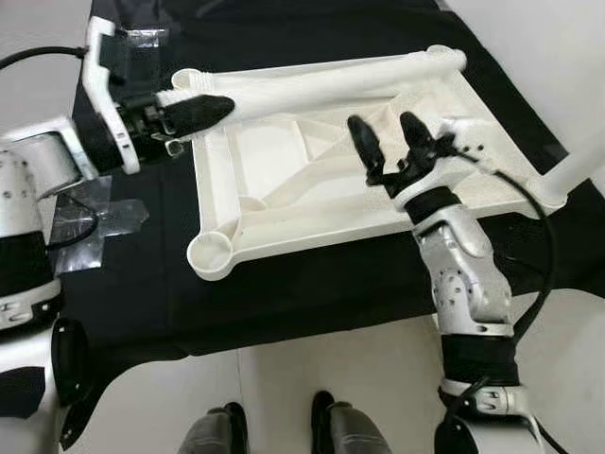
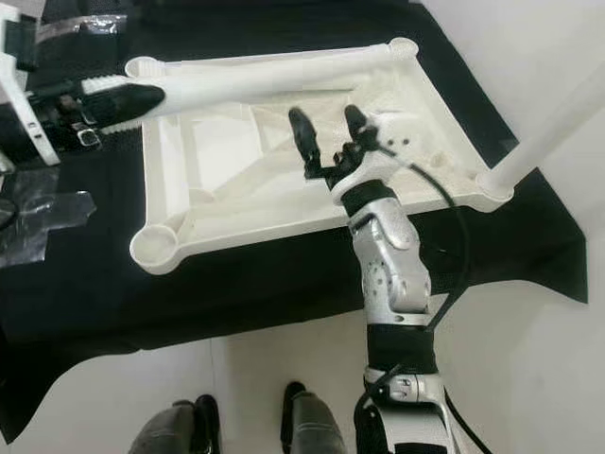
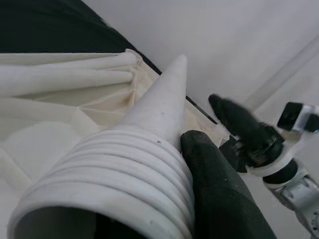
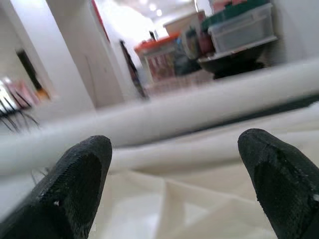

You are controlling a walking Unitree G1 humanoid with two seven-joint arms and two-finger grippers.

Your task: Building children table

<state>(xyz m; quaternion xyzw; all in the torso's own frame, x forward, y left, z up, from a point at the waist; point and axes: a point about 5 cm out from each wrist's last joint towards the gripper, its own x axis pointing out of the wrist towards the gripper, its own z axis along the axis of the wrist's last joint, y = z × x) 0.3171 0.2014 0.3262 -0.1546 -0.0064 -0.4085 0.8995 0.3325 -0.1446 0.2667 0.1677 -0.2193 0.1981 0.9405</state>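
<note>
Left eye view: white tabletop (image 1: pixel 284 180), underside up, lay on a black cloth (image 1: pixel 284 293) on a table above the pale floor (image 1: pixel 312 378). A white leg (image 1: pixel 321 85) lay across its far edge. Left gripper (image 1: pixel 194 113) was clamped on the leg's threaded end, at the tabletop's far left corner. Right gripper (image 1: pixel 389 132) hung over the tabletop's middle, fingers spread, holding nothing. Another leg (image 1: pixel 577 165) stood out from the right corner.

Right eye view: same scene; corner socket (image 2: pixel 151 248) near the robot's side, bare. Clear plastic wrap (image 2: pixel 38 213) lay on the cloth at left.

Left wrist view: threaded end (image 3: pixel 119 184) of the leg, a black finger (image 3: pixel 219 189) pressed against it.

Right wrist view: two fingertips (image 4: pixel 75 184) apart, the leg blurred beyond them.
</note>
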